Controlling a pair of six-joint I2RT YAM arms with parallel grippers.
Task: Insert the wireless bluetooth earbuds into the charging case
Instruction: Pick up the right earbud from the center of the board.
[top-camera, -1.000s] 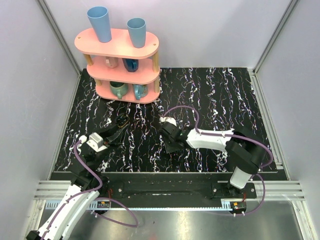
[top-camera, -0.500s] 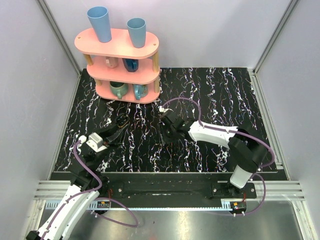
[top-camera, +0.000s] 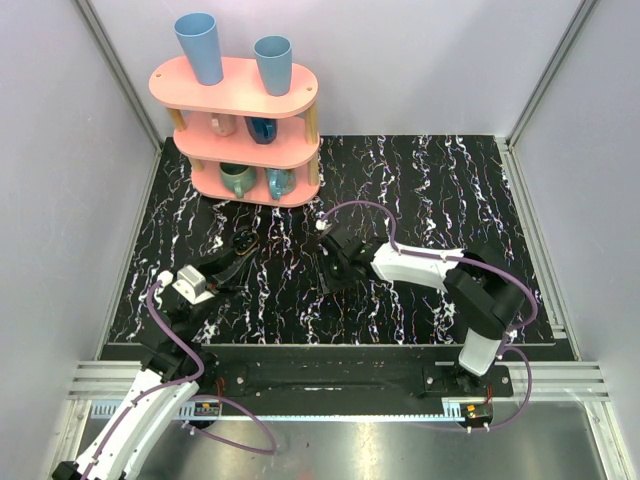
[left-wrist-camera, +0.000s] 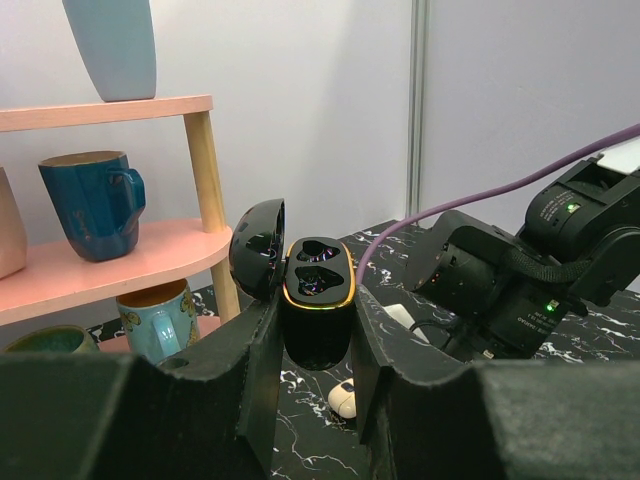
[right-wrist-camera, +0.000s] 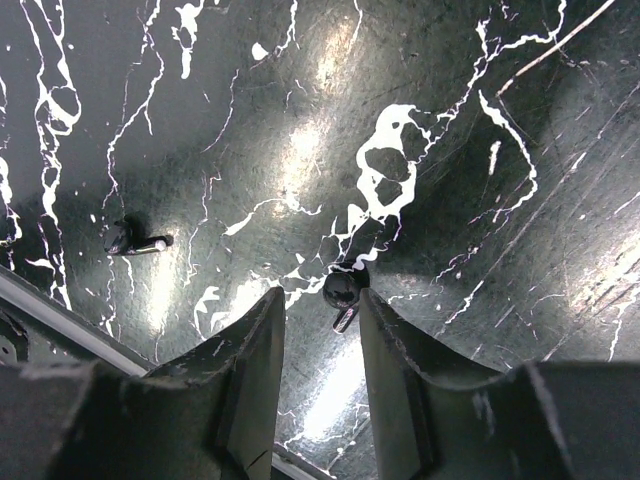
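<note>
My left gripper (top-camera: 243, 247) is shut on a small black hinged charging case (left-wrist-camera: 318, 300) with a gold rim and holds it upright above the mat. Its lid is open and both sockets are empty. My right gripper (right-wrist-camera: 320, 315) is open and points down at the mat, its fingers on either side of a tiny black earbud (right-wrist-camera: 342, 291) with a short stem. It is not touching the earbud. A second black earbud (right-wrist-camera: 122, 238) lies to the left. A small cream-white rounded part of my right wrist shows beyond the case.
A pink three-tier shelf (top-camera: 290, 100) with several cups stands at the back left, close behind the left gripper. The right arm (top-camera: 415, 268) reaches across the middle of the black marbled mat. Grey walls enclose the table.
My right gripper has moved a little farther from the arm bases and to the left over the mat. The left gripper with the case has not moved.
</note>
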